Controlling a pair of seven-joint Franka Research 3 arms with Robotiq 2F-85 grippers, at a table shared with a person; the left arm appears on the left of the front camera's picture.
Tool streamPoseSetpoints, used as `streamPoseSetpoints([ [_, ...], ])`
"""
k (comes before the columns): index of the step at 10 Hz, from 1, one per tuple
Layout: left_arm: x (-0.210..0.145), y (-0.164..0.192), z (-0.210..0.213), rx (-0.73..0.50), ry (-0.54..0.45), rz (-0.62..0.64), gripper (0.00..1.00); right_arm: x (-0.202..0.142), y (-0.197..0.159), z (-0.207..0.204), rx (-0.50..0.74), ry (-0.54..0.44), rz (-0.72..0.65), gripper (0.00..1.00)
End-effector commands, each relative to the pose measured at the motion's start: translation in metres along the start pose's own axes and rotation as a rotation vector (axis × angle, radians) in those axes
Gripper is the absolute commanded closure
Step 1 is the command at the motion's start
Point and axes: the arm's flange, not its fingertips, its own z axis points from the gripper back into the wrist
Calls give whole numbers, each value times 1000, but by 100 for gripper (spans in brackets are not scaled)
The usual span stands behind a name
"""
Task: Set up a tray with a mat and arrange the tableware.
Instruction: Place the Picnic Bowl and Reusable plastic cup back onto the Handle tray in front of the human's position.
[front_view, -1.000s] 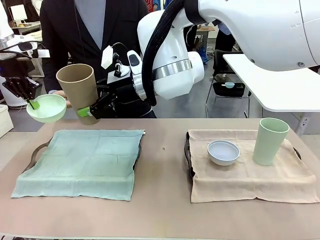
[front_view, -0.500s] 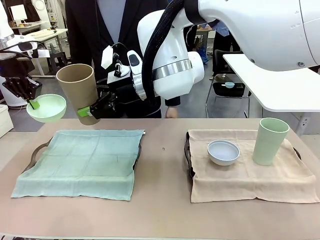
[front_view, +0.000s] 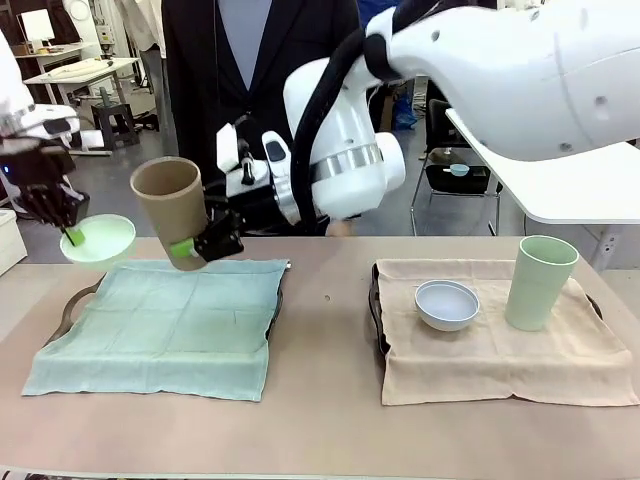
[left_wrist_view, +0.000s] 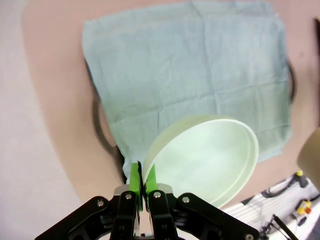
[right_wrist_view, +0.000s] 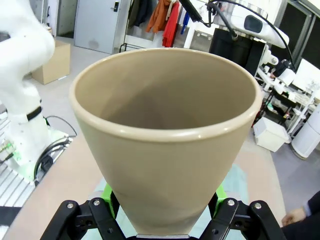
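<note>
Gripping the tall tan handleless cup (front_view: 170, 208) near its base, the right pincer (front_view: 192, 248) is held above the far edge of the pale green cloth mat (front_view: 165, 322), the cup tilted. The glossy mint green round bowl (front_view: 98, 239) is pinched by its rim in the closed left pincer (front_view: 70, 234), over the mat's far left corner. The mat's soft creased surface lies bare. On the beige cloth mat (front_view: 490, 350) toward the bench's right edge stand a white-grey round bowl (front_view: 447, 304) and a pale green cup (front_view: 540, 282), apart.
</note>
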Motion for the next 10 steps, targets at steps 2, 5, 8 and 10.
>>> streamPoseSetpoints([
  [2,0,13,-39,-65,13,-2,96,-50,0,-16,-16,10,-92,18],
  [5,0,11,-46,-50,33,12,96,-61,5,-13,31,14,-59,18],
  [8,3,-1,-73,-83,80,-34,96,-91,-3,-21,36,-11,-183,18],
  [10,12,-3,-82,-82,95,-51,96,-104,-15,-21,21,-30,-209,18],
])
